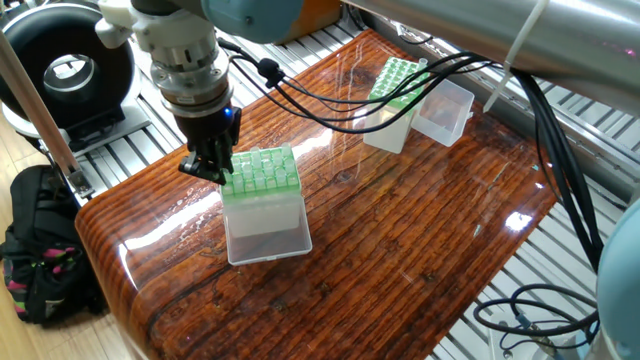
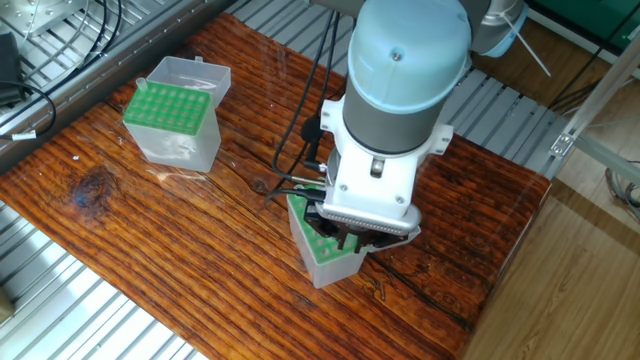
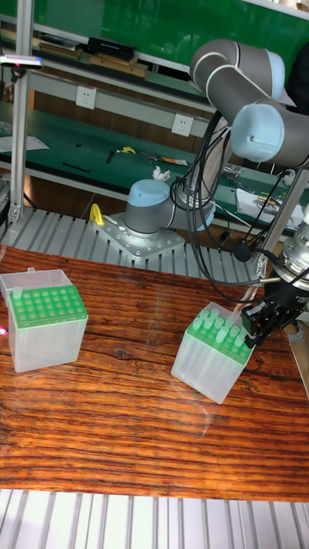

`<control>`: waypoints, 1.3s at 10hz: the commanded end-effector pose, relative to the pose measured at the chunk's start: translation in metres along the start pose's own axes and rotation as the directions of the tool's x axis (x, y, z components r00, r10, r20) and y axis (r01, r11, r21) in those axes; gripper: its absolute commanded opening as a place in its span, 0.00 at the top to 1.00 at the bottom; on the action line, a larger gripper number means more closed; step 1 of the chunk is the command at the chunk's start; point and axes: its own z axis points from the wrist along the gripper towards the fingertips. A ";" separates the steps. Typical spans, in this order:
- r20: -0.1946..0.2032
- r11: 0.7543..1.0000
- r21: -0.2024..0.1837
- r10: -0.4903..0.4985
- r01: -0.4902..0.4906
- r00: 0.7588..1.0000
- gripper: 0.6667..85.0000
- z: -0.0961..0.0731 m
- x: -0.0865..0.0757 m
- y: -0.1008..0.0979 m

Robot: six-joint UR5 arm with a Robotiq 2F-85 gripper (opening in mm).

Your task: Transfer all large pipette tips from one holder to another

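While the gripper (image 1: pixel 205 168) was poised at the near holder (image 1: pixel 262 205), its grasp unreadable, vertical alignment was advised.

- Table (image 1: pixel 400 240): glossy varnished wood, grain visible.
- Holder (image 1: pixel 262 205) beside the gripper (image 1: pixel 207 170): translucent plastic, matt green top.
- Gripper: black, matt.

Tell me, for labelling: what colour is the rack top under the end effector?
Green rack top, clearest in one fixed view.
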 end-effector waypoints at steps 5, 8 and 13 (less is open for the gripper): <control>-0.001 1.000 -0.004 0.006 -0.006 1.000 0.81 -0.002 -0.001 0.000; -0.002 1.000 -0.001 0.009 -0.009 1.000 0.83 -0.004 -0.002 0.000; -0.016 1.000 -0.003 0.017 -0.017 1.000 0.84 -0.015 -0.002 0.003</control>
